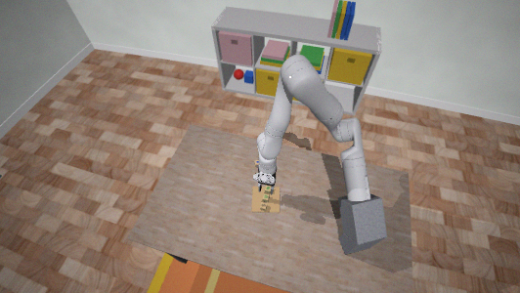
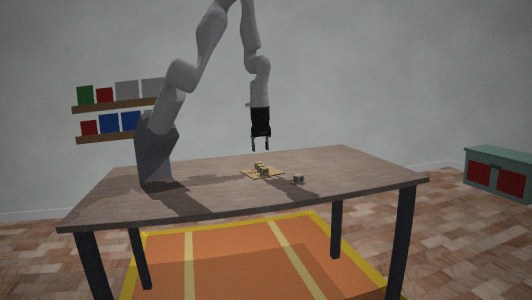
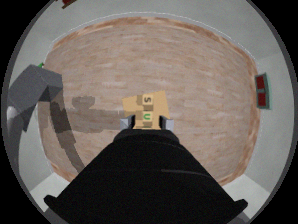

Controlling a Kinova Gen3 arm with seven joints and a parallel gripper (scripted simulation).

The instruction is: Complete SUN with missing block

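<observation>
Gripper point(image 2: 260, 146): your fingers are spread wide and empty, hanging well above the mat.
Blocks point(image 2: 261, 168): the row sits directly below your fingertips, on the mat, not touching them.
Mat point(image 2: 249, 173): flat on the table point(image 2: 350, 165).
Fourth block point(image 2: 298, 178): off the mat, near its edge.

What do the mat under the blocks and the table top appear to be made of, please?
The mat looks like thin cardboard or cork: flat, matte tan, lying flush with no visible thickness. The table top looks like wood with a dull finish, showing streaky brown-grey grain and no glare. The blocks on it are too small to judge.
</observation>
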